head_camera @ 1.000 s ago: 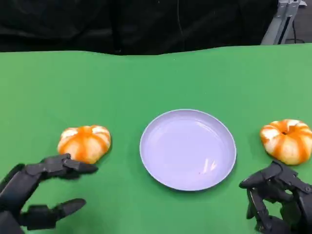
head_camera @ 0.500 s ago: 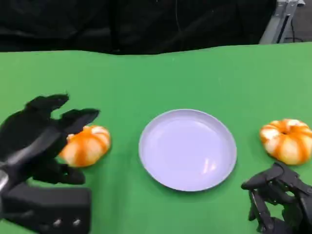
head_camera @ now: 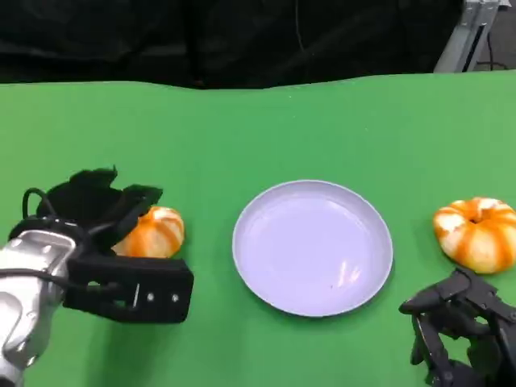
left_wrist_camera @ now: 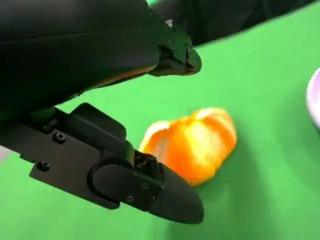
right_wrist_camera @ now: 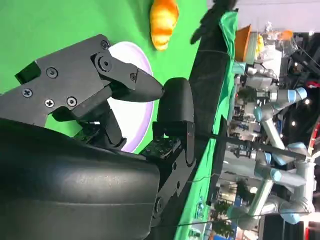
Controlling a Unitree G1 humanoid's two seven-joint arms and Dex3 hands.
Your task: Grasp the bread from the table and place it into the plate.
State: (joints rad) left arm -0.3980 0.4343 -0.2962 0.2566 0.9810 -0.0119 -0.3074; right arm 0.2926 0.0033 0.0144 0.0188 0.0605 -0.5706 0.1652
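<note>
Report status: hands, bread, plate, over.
Left robot hand open around left bread, not gripping. Right robot hand idle, fingers curled. Plate empty; second bread beside it.

The light was bright and even, coming from above. The plate carried a small white glare spot and soft shadows lay under the hands. The bread in the left wrist view was blurred, and the black background stayed dark.
</note>
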